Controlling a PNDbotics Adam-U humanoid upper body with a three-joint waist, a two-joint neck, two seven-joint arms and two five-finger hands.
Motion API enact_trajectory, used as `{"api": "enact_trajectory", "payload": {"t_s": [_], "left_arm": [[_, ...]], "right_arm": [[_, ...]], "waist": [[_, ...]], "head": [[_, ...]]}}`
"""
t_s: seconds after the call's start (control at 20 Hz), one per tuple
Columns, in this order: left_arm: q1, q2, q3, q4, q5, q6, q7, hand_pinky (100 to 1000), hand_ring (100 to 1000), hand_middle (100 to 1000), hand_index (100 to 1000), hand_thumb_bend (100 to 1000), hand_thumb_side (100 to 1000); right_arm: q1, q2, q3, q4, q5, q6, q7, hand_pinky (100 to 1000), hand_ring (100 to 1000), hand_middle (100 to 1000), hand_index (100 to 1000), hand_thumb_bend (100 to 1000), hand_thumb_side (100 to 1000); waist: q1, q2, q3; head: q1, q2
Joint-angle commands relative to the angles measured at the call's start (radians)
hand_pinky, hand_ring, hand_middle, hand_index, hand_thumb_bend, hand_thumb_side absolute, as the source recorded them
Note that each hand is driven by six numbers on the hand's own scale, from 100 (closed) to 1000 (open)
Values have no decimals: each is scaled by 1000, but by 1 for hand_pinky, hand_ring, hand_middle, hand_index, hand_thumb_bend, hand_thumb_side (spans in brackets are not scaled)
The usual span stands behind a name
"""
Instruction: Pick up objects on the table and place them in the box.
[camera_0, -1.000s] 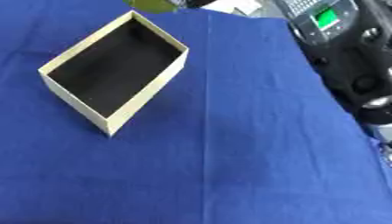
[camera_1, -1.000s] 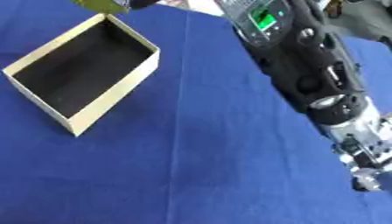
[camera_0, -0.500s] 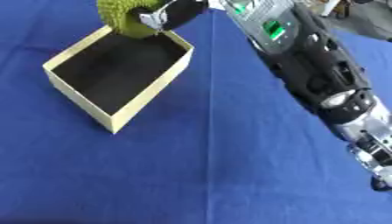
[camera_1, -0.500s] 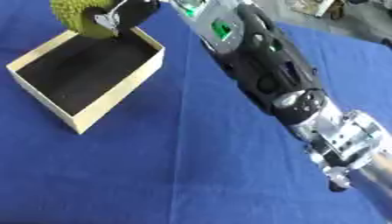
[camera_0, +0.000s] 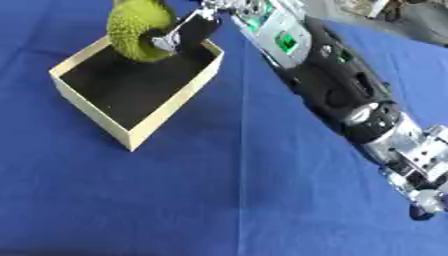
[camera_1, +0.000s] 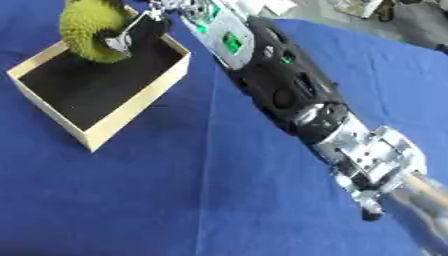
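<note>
A spiky yellow-green fruit (camera_0: 136, 27), like a small durian, hangs over the far end of an open cream box (camera_0: 90, 123) with a black inside. My right hand (camera_0: 182, 34) is curled round the fruit's right side, and its black arm (camera_0: 332, 90) stretches in from the lower right across the blue cloth. The fruit's lower part dips just inside the box's far wall. My left hand shows in neither view.
A blue cloth (camera_0: 219, 200) covers the table, with a fold line running down its middle. Pale things (camera_1: 359, 7) lie beyond the cloth's far edge at top right. The box stands askew at upper left.
My right arm has reached further in and lowered the fruit over the box's far end. The whole picture has barely shifted, so the head has hardly moved.
</note>
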Motion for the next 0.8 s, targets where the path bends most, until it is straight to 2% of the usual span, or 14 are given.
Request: {"api": "enact_trajectory", "payload": {"t_s": [0.05, 0.1, 0.2, 0.35, 0.45, 0.55, 0.8], "left_arm": [[-12, 8, 1, -17, 4, -1, -1, 708, 696, 582, 651, 100, 344], [-10, 9, 2, -17, 4, -1, -2, 708, 696, 582, 650, 100, 345], [-6, 11, 4, -17, 2, 0, -1, 709, 695, 581, 650, 100, 346], [0, 14, 7, -17, -1, 0, 1, 708, 695, 581, 650, 100, 346], [4, 16, 8, -17, -2, 1, 2, 709, 694, 580, 650, 100, 347], [8, 17, 9, -17, -3, 2, 2, 709, 695, 580, 650, 100, 346], [12, 18, 10, -17, -5, 2, 2, 709, 695, 580, 650, 100, 346]], "right_arm": [[-19, -18, -12, 1, 34, -36, 89, 819, 793, 767, 858, 193, 100], [-20, -20, -17, -3, 46, -48, 113, 834, 810, 779, 870, 203, 100], [-23, -24, -32, -15, 66, -65, 138, 866, 847, 803, 895, 213, 286], [-25, -32, -50, -40, 90, -73, 142, 888, 869, 818, 915, 230, 400], [-25, -39, -64, -61, 94, -69, 129, 887, 864, 817, 917, 221, 385], [-25, -44, -78, -84, 85, -59, 111, 882, 856, 815, 916, 212, 331], [-21, -56, -91, -121, 61, -35, 95, 882, 856, 815, 916, 212, 331]], "waist": [[15, -19, -4], [16, -18, -6], [19, -18, -12], [23, -17, -18], [25, -18, -23], [27, -20, -27], [29, -22, -31]], "head": [[-10, 10], [-13, 13], [-17, 18], [-22, 22], [-25, 25], [-27, 27], [-28, 28]]}}
